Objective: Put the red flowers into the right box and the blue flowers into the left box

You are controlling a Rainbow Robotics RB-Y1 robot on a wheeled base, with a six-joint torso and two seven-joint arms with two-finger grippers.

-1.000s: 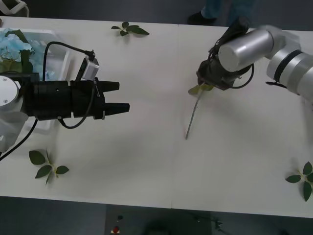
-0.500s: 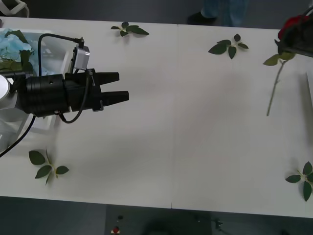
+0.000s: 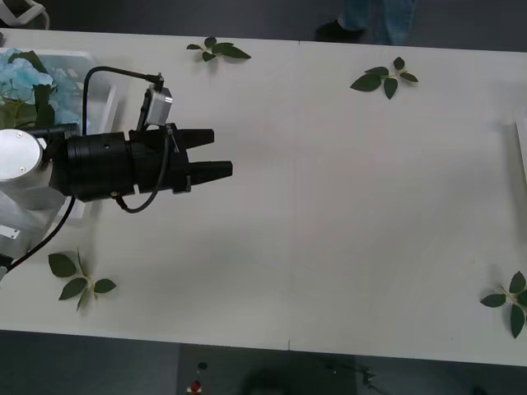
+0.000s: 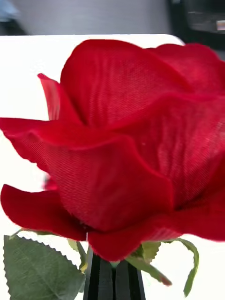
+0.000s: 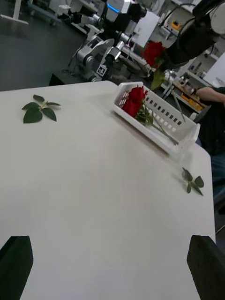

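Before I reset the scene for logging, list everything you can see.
held rose: one, red, in the right gripper above the right box
roses: at least one, red, in the right box
right box: one, white, slotted, at the table's right edge
blue flowers: a cluster, pale blue, in the left box
left box: one, white, far left
leaf sprigs: four, green, scattered on the table
table: one, white
left gripper: black, fingers open, over the table's left half
right gripper: black, over the right box
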